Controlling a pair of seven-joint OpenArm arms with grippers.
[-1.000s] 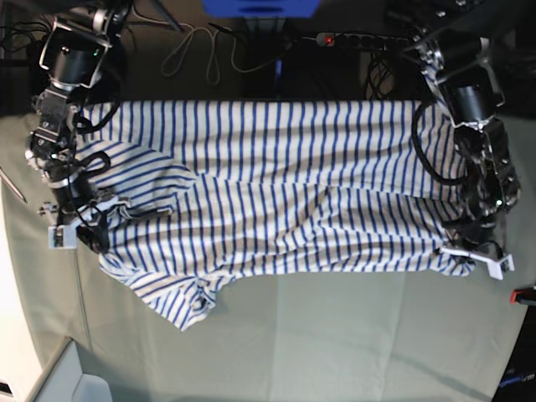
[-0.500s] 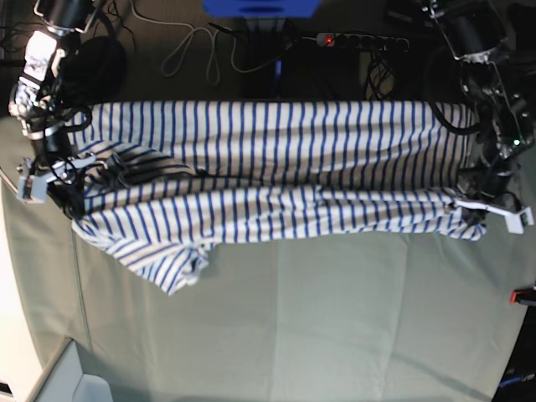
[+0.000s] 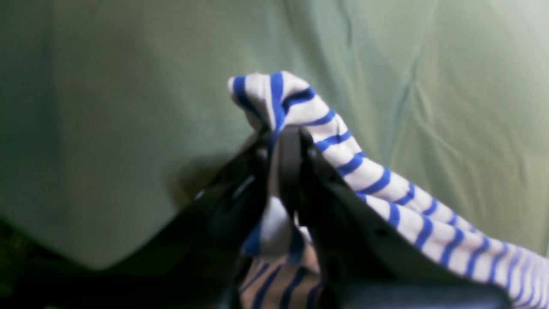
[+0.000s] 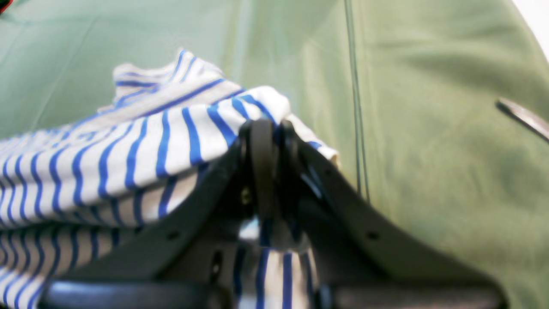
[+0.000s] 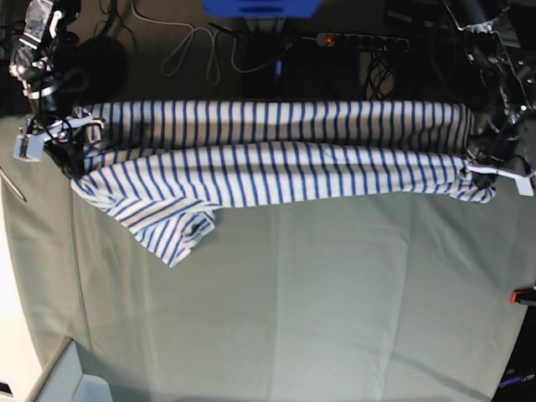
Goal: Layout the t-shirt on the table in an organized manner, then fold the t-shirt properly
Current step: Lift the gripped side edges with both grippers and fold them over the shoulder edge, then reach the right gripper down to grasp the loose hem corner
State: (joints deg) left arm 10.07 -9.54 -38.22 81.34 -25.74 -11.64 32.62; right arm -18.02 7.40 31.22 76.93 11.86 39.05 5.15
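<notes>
One soft white t-shirt with thin blue stripes [image 5: 276,155] lies stretched in a long band across the far part of one large worktop covered in pale grey-green cloth [image 5: 293,310]. Two arms work it, one at each end. The right gripper [image 5: 52,138] has its jaws closed on the shirt's end at the base view's left, and the left gripper [image 5: 494,172] has its jaws closed on the opposite end at that view's right. Between them the cloth hangs in two long folds, one behind the other, and one loose sleeve-like flap [image 5: 172,230] droops onto the worktop near the right gripper's end.

The base view alone shows the whole span of the shirt, both arms together, one small red clamp [image 5: 523,295] at the worktop's edge, and one dark power strip with a red light [image 5: 360,39] among cables behind the worktop.

The left wrist view shows what the base view cannot: the black jaws of the left gripper [image 3: 283,137] pressed together on a bunched tuft of striped cloth [image 3: 291,103] that pokes out above them, with the rest of the fabric trailing off to the lower right. The right wrist view shows the right gripper [image 4: 268,128] likewise pinched shut on a fold of the shirt [image 4: 171,133], with cloth draped to the left and one thin grey metal piece [image 4: 521,116] at the frame's right edge.
</notes>
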